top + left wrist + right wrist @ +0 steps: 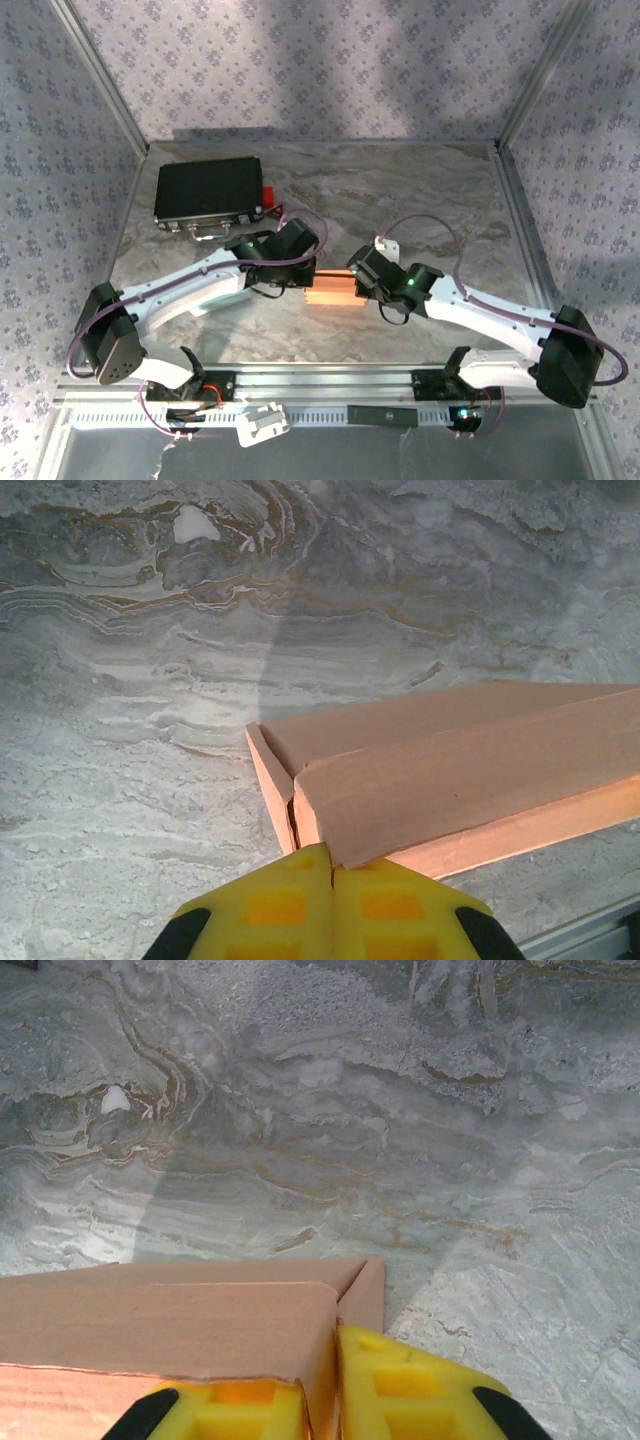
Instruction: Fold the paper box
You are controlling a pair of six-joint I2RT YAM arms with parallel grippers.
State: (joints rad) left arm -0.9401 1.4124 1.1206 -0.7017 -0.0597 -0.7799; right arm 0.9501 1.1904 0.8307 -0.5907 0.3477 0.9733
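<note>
Two arms reach inward over the grey marbled table (420, 190) and meet at a flat salmon-orange paper box (335, 293). It lies near the table's middle, slightly toward the near edge, long axis running left to right. Left arm (200, 275) is at the box's left end, right arm (480, 305) at its right end. Left wrist view: box (450, 770) partly folded, one long panel lying over the base, a short end wall leaning at the near corner. Left jaws pressed together, yellow pads (270, 910) meeting along a single seam, tips touching the corner where panel and end wall meet. Cannot tell whether any paper is caught between them. Right wrist view: box (180, 1320) at lower left, top panel folded flat, a small end flap angled outward just beyond it. Right jaws, part open, straddle the box's thin upright end wall, with one yellow pad (420, 1385) outside it and the other beneath the folded panel. Black rectangular case (208, 192) with a red part (268, 195) on its right side sits at back left of the table, well apart from the box. Purple cables (430, 222) loop over both wrists.
</note>
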